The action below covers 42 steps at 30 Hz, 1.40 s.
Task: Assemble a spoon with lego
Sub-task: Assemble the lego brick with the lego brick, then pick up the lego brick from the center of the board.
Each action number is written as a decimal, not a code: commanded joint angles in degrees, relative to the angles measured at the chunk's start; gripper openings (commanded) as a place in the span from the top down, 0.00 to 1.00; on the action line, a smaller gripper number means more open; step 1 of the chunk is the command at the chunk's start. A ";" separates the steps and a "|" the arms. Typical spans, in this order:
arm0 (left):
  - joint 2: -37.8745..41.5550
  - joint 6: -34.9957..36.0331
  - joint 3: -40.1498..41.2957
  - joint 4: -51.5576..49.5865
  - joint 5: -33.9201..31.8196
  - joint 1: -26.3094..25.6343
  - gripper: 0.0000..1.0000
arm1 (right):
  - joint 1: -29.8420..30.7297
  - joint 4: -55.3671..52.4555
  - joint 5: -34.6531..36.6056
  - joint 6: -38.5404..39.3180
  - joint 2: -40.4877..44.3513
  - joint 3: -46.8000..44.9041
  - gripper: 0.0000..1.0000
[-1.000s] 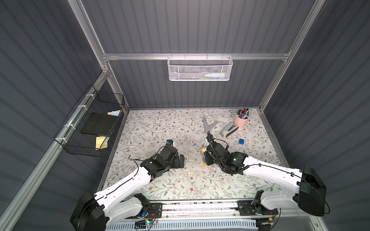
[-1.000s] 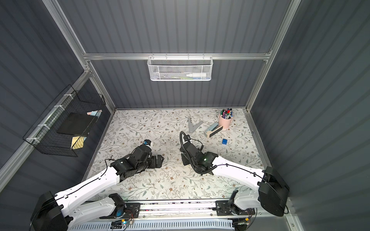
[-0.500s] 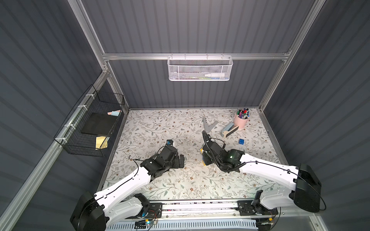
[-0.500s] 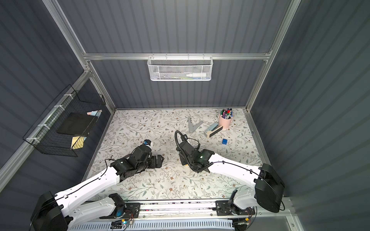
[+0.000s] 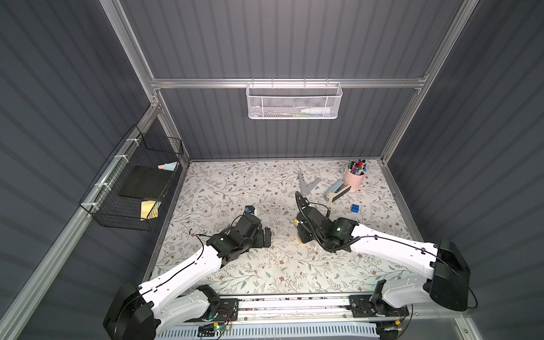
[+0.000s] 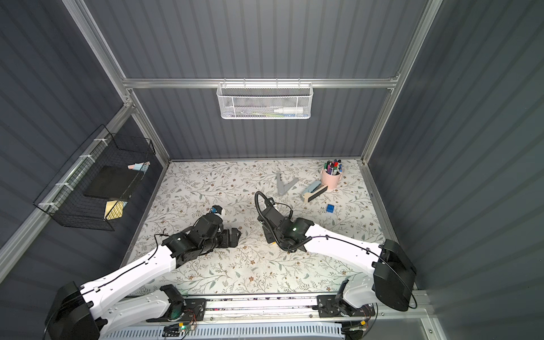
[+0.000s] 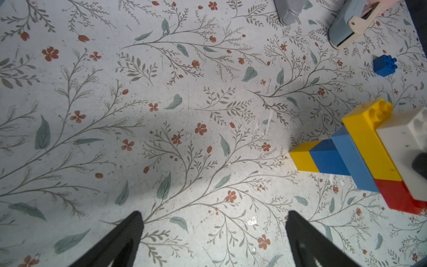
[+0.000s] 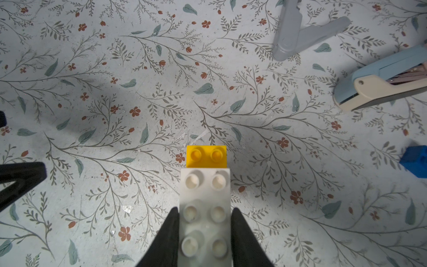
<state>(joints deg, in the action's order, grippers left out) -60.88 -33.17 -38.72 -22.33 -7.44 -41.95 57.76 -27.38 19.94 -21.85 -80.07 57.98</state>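
The spoon [image 7: 360, 150] stands on the mat as a stack of yellow, blue, red and white lego. My right gripper [image 8: 205, 211] is shut on its white top brick [image 8: 205, 185], a black finger on each long side. A yellow brick [image 8: 206, 156] sticks out just past the white one. In both top views the right gripper [image 5: 303, 232] [image 6: 269, 232] covers most of the spoon. My left gripper [image 7: 213, 215] [image 5: 266, 237] hangs open and empty above the mat, to the left of the spoon. A loose blue lego brick [image 5: 355, 208] [image 7: 384, 65] lies further right.
A grey V-shaped piece [image 5: 307, 185], a blue-and-cream stapler [image 5: 337, 191] and a pink cup of pens [image 5: 354, 179] sit at the back right. A black wire basket [image 5: 132, 182] hangs on the left wall and a white mesh basket [image 5: 293, 100] on the back wall.
My right wrist has shifted slightly left with the spoon still in its jaws. The left arm has not moved.
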 commanded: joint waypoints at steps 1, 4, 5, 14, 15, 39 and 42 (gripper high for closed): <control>1.24 0.91 0.74 1.15 0.40 0.16 0.01 | 0.25 -6.28 -0.23 1.36 -0.83 0.52 0.64; 1.26 0.82 0.78 1.23 0.31 0.13 0.01 | 0.16 -5.97 -0.48 1.67 -1.12 0.99 0.57; 1.25 0.82 0.74 1.23 0.27 0.12 0.01 | 0.16 -5.85 -0.40 1.76 -1.26 1.13 0.56; 1.04 0.86 0.73 1.15 0.08 0.15 0.01 | -0.19 -5.60 -0.87 2.16 -1.69 3.14 0.44; 1.04 0.82 0.75 1.16 0.06 0.13 0.01 | -0.19 -5.83 -0.87 2.16 -1.48 3.49 0.42; -1.12 -0.38 4.75 11.11 4.03 -0.14 0.01 | -52.60 -13.54 -18.35 -2.16 0.31 -0.74 0.22; -2.03 -0.24 4.99 11.27 4.24 -0.23 0.01 | -54.88 -12.34 -20.01 -1.11 -7.07 3.00 0.26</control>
<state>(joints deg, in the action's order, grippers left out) -62.00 -33.23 -34.37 -13.08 -4.49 -41.95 4.19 -38.98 4.34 -22.87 -83.33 57.23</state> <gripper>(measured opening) 0.992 0.743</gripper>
